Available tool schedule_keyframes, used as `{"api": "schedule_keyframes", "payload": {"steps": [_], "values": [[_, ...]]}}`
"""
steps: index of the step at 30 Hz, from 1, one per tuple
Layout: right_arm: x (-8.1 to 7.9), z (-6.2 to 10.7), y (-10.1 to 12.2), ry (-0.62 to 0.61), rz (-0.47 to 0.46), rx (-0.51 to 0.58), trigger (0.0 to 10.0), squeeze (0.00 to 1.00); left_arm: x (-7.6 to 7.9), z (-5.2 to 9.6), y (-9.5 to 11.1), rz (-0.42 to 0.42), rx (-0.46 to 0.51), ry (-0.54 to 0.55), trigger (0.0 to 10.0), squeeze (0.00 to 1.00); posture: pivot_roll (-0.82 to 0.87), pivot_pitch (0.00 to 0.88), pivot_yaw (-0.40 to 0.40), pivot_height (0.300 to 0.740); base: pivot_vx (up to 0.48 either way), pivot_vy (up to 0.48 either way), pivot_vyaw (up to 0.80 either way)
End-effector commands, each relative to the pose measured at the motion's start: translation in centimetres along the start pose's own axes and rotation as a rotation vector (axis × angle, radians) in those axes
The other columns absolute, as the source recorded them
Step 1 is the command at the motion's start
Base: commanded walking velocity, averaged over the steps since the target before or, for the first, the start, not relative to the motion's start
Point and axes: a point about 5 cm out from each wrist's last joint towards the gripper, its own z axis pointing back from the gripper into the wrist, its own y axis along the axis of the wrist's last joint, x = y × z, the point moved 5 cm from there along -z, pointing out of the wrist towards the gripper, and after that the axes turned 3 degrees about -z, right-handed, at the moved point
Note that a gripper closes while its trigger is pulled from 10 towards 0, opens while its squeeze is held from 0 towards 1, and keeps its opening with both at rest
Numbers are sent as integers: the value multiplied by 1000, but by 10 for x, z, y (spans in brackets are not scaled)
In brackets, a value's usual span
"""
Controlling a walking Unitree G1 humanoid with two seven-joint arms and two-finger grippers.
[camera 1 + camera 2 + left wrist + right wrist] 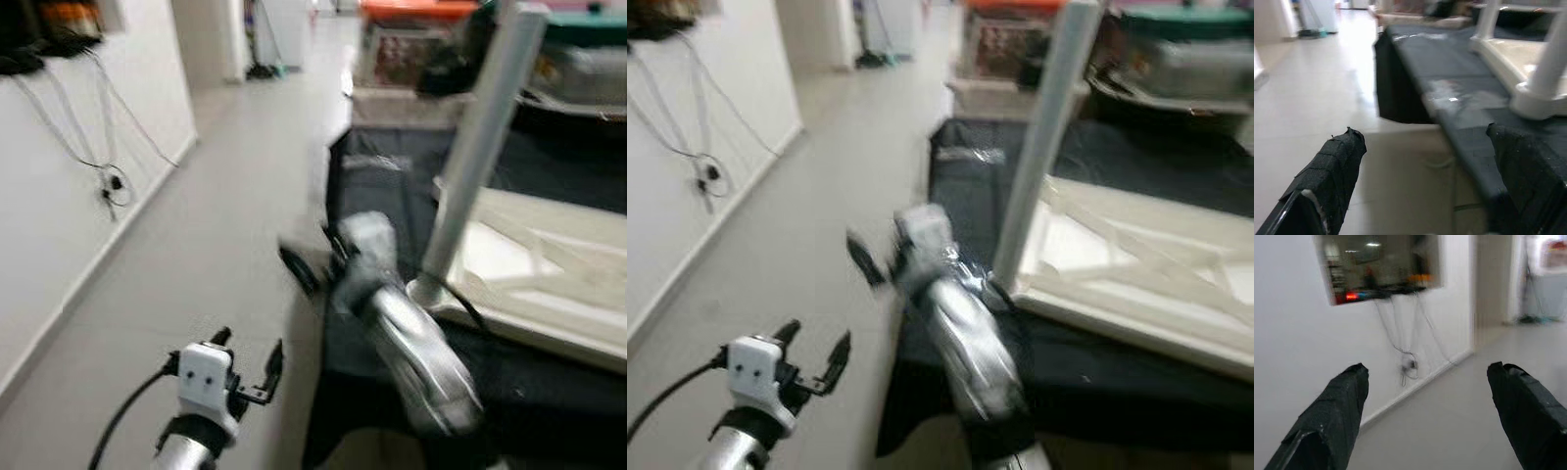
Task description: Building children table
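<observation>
While the white plastic children's table (549,264) lies upside down on the black-draped desk (970,186), one pale round leg (477,147) stands in its corner socket. Both the left end effector (247,364) and right end effector (313,264) hang over the floor, fingers spread and holding nothing. Judging by this, fetching another leg comes next; I count one fitted here, and a second at the far corner.
</observation>
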Motion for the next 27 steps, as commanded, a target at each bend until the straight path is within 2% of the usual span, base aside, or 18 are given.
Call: {"api": "schedule_keyframes", "payload": {"steps": [1, 2, 3, 4, 5, 7, 9, 11, 12, 13, 15, 19, 21, 22, 23, 25, 26, 27], "values": [[-4, -12, -15, -47, -30, -54, 10000, 0, -2, 2, -2, -10, -13, 10, 10000, 0, 78, 7, -36, 740, 0, 0, 0], [-2, -22, -15, -115, 11, -63, 10000, 0, 0, 2, -2, -13, -13, 4, 10000, 0, 88, 8, -43, 740, 0, 0, 0], [8, -25, -14, -209, 38, -62, 10000, 0, 3, 3, -2, -18, -14, 1, 10000, 0, 96, 11, -50, 740, 0, 0, 0], [8, -25, -14, -209, 38, -62, 10000, 0, 3, 3, -2, -18, -14, 1, 10000, 0, 96, 11, -50, 740, 0, 0, 0], [21, -24, -9, -302, 80, -43, 10000, 0, 4, 3, -2, -20, -14, -1, 10000, 0, 98, 10, -56, 740, 0, 0, 0], [21, -24, -9, -302, 80, -43, 10000, 0, 4, 3, -2, -20, -14, -1, 10000, 0, 98, 10, -56, 740, 0, 0, 0], [54, -8, -7, -495, 109, -29, 10000, 0, 6, 3, -3, -14, -17, -1, 10000, 0, 85, 14, -51, 740, 0, 0, 0], [54, -8, -7, -495, 109, -29, 10000, 0, 6, 3, -3, -14, -17, -1, 10000, 0, 85, 14, -51, 740, 0, 0, 0], [68, 1, -8, -583, 120, -23, 10000, 0, 6, 3, -4, -11, -19, -3, 10000, 0, 76, 11, -46, 740, 0, 0, 0], [68, 1, -8, -583, 120, -23, 10000, 0, 6, 3, -4, -11, -19, -3, 10000, 0, 76, 11, -46, 740, 0, 0, 0], [91, 16, -13, -693, 124, -25, 10000, 0, 6, 3, -5, -12, -23, -13, 10000, 0, 77, 8, -43, 740, 0, 0, 0], [97, 18, -16, -714, 127, -33, 10000, 0, 7, 3, -5, -13, -24, -16, 10000, 0, 77, 8, -43, 740, 0, 0, 0], [120, 26, -25, -774, 133, -63, 10000, 0, 7, 3, -5, -18, -25, -20, 10000, 0, 80, 0, -39, 740, 0, 0, 0], [120, 26, -25, -774, 133, -63, 10000, 0, 7, 3, -5, -18, -25, -20, 10000, 0, 80, 0, -39, 740, 0, 0, 0], [136, 34, -32, -827, 135, -93, 10000, 0, 7, 3, -5, -20, -25, -22, 10000, 0, 76, 0, -36, 740, 0, 0, 0], [156, 47, -39, -898, 136, -125, 10000, 0, 7, 3, -5, -22, -26, -23, 10000, 0, 76, 0, -36, 740, 0, 0, 0], [156, 47, -39, -898, 136, -125, 10000, 0, 7, 3, -5, -22, -26, -23, 10000, 0, 76, 0, -36, 740, 0, 0, 0], [167, 55, -39, -943, 139, -130, 10000, 0, 8, 3, -5, -23, -26, -24, 10000, 0, 76, 0, -36, 740, 0, 0, 0]]}}
